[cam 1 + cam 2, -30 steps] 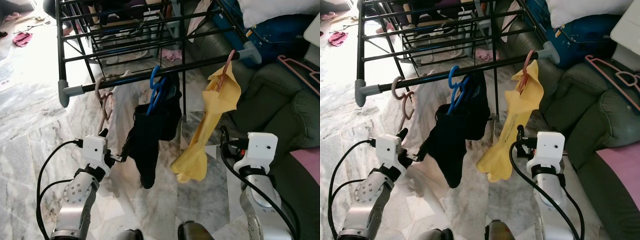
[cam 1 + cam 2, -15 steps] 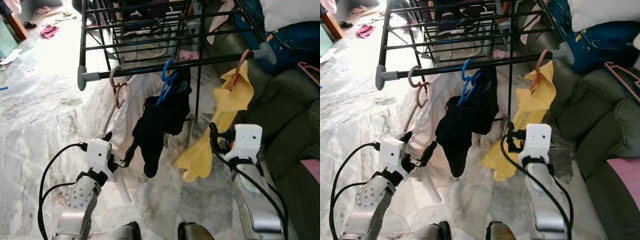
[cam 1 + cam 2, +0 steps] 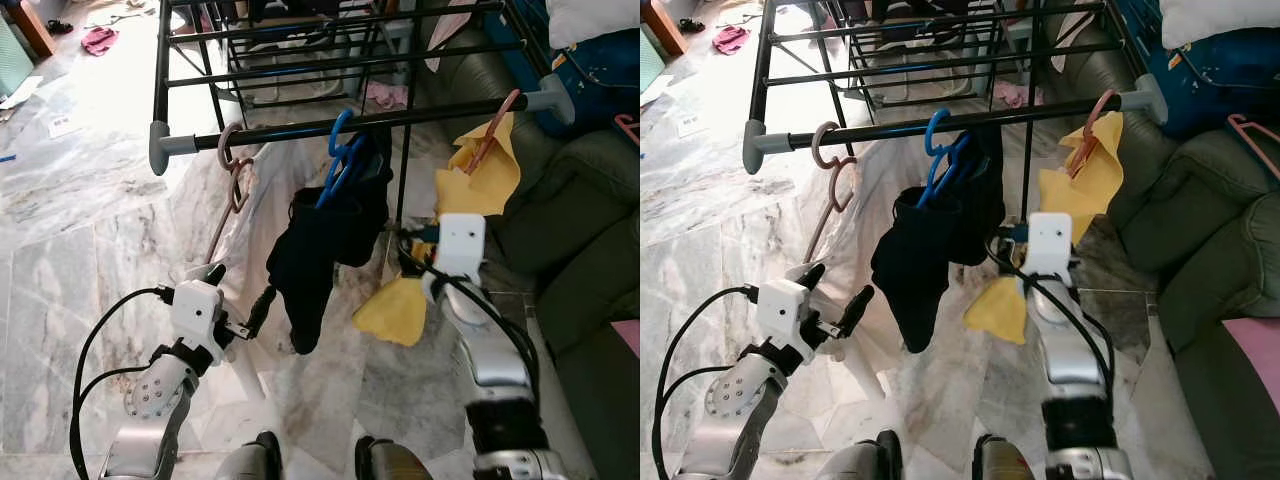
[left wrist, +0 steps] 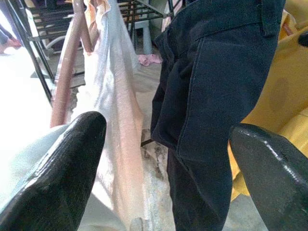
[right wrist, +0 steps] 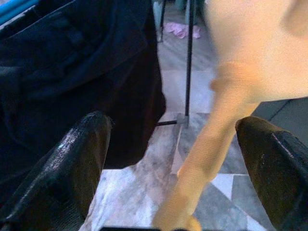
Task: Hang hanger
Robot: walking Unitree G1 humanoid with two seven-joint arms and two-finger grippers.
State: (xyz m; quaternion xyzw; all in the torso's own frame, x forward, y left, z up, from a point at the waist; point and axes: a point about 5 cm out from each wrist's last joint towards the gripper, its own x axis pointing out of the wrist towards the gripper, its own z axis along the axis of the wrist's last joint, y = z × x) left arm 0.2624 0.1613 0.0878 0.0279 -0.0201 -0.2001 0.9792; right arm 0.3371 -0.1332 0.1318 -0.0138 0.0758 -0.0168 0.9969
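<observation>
Three hangers already hang on the front bar of the drying rack (image 3: 190, 142): a pink hanger (image 3: 236, 170) with a white cloth near its left end, a blue hanger (image 3: 336, 160) with dark shorts (image 3: 322, 250) mid-bar, and another with a yellow cloth (image 3: 475, 185) near its right end. The left gripper (image 4: 163, 159) and right gripper (image 5: 173, 159) both gape, empty, beside the clothes. The hanging looks unfinished; the next move is probably to adjust the yellow cloth.

Black drying rack (image 3: 940, 128), blue hanger (image 3: 938, 150) with dark garment (image 3: 925, 250), yellow cloth (image 3: 1080, 190), left gripper (image 3: 835, 300) fingers apart

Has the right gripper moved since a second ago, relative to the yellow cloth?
Yes. The right gripper has moved down and swung toward the robot's left, now between the yellow cloth and black garment.
</observation>
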